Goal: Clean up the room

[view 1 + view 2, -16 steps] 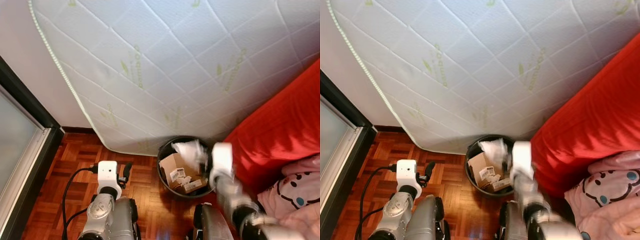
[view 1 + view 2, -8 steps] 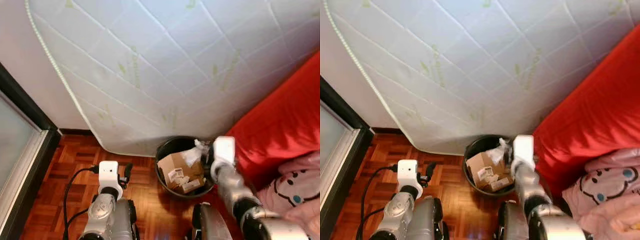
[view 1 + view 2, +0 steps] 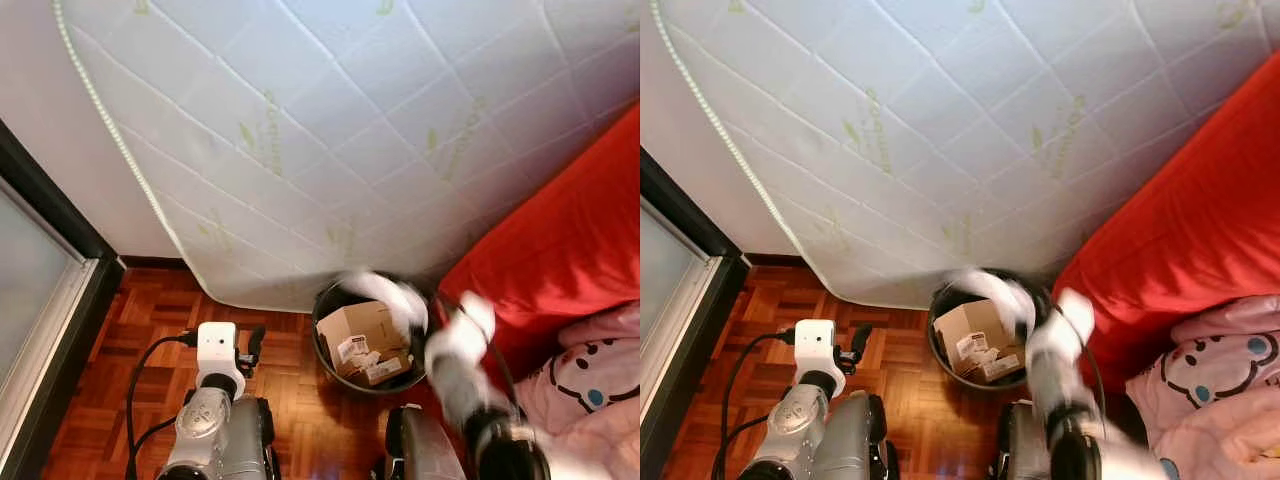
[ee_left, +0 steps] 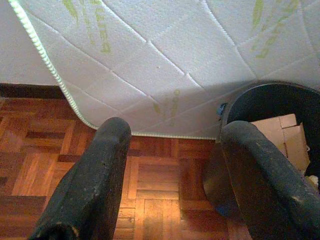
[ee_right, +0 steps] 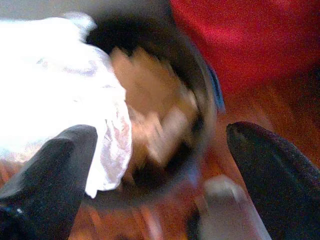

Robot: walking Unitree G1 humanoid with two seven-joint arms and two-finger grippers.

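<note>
A black round trash bin (image 3: 325,300) stands on the parquet against the leaning mattress, with a cardboard box (image 3: 362,335) and scraps inside. A crumpled white plastic wad (image 3: 388,294) shows blurred above the bin's back rim, also in the right wrist view (image 5: 60,85). My right gripper (image 5: 162,132) is open, fingers wide apart over the bin, the wad beside one finger. The right arm (image 3: 458,345) is blurred at the bin's right edge. My left gripper (image 4: 172,135) is open and holds nothing, low over the floor left of the bin (image 4: 270,107).
A white quilted mattress (image 3: 350,130) leans on the wall behind the bin. A red bed cover (image 3: 560,250) and pink bedding (image 3: 600,370) lie to the right. A dark door frame (image 3: 50,210) stands at the left. Bare parquet (image 3: 150,310) lies left of the bin.
My right arm has turned at the bin's right edge, and its fingers have parted. The white wad has left the gripper and hangs blurred over the bin. The left arm is still.
</note>
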